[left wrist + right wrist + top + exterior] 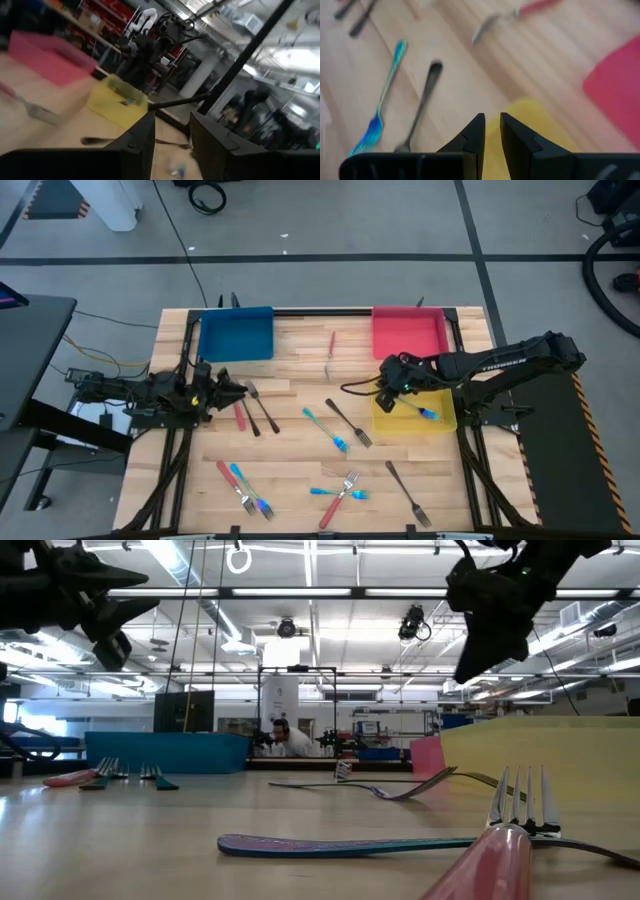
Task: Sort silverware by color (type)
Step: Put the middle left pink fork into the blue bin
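Several small forks lie flat on the wooden table. A red-handled fork (pixel 331 350) lies between the blue tray (pixel 236 333) and the red tray (pixel 408 332). A blue-handled fork (pixel 328 430) and a dark fork (pixel 348 423) lie mid-table, also in the right wrist view (pixel 380 107) (pixel 420 110). One blue fork (pixel 426 412) lies in the yellow tray (pixel 440 420). My right gripper (pixel 384 395) (pixel 492 122) hovers over that tray's left edge, open by a narrow gap and empty. My left gripper (pixel 228 388) (pixel 172 135) is open and empty, raised beside two dark forks (pixel 262 408).
A red fork (pixel 240 416) lies near the left gripper. Red and blue forks (pixel 243 488) lie at the near left, a crossed red and blue pair (pixel 340 492) at near centre, and a dark fork (pixel 408 493) at near right. A raised dark frame edges the table.
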{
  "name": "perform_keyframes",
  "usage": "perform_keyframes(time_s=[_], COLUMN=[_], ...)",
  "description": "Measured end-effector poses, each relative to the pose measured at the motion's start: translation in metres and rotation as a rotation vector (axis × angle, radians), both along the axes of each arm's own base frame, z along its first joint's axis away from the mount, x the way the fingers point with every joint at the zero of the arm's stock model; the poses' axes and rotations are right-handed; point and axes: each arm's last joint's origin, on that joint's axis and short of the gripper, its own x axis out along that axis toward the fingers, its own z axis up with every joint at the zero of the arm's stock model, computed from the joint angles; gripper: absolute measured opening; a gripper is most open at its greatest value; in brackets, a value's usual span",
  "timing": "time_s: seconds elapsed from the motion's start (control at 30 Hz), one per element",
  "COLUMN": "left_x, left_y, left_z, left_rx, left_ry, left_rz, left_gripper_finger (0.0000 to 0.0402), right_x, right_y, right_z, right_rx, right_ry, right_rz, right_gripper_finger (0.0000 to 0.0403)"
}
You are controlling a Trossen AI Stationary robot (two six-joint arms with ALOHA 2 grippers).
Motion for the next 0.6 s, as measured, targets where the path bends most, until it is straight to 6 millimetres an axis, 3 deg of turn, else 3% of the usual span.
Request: perform_keyframes(time_s=[0.6], left_x=[0.0], left_y=[0.0], left_z=[0.001], left_rx=[-0.018], left_ry=[-0.006], left_rz=[0.004], left_gripper_finger=[0.0123], right_x=[0.026], right_y=[0.0], right_z=[0.03], right_rx=[-0.334], right_ry=[-0.279], right_rz=[0.228], right_gripper_finger=[0.0067])
